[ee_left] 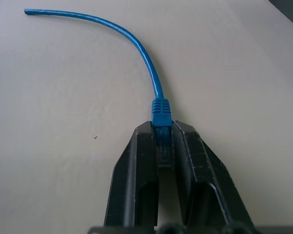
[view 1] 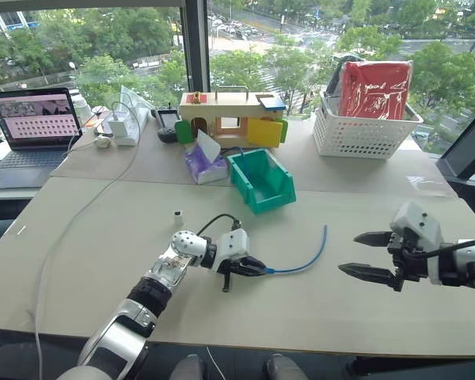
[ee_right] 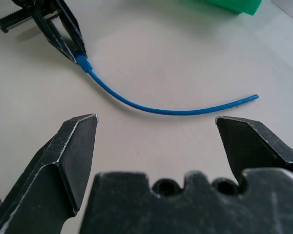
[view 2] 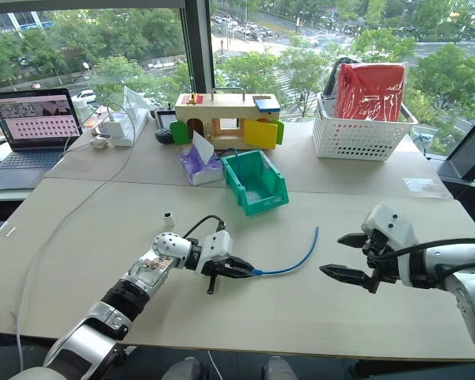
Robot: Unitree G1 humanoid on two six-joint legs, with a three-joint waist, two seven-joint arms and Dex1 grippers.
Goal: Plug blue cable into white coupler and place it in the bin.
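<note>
Left gripper (view 1: pixel 253 269), near centre of table (view 1: pixel 103 261): closed on plug end of blue cable (view 1: pixel 309 260), plug pinched squarely between both black fingers (ee_left: pixel 136 170), boot just clear of the tips.

Right gripper (view 1: pixel 370 253), near right: fully spread, empty, aimed toward the cable's free end but well apart from it.

Remaining items, largest to smallest:
- Laptop (view 1: pixel 33 127), far left, lid raised.
- White lattice basket (view 1: pixel 360 131), far right, red-wrapped item inside.
- Wooden box with coloured flaps (view 1: pixel 229 115), far centre.
- Bin (view 1: pixel 261 180), teal, far of centre, sloped front facing near side; nothing of the task inside yet.
- Blue cable, lay flat on the table, curved from the left gripper toward the right and far side, free end pointing clear of the bin.
- White coupler (view 1: pixel 178 216), stood alone left of centre, far of the left forearm, apart from both grippers.

Handling note, as judgement: plug gripped, coupler not yet collected. Best fetched by the free right gripper, held with socket facing the plug. Plug to be kept straight in the fingers, lined up with socket before pushing, latch tab unobstructed; skewed entry likely to tip so small a block.
</note>
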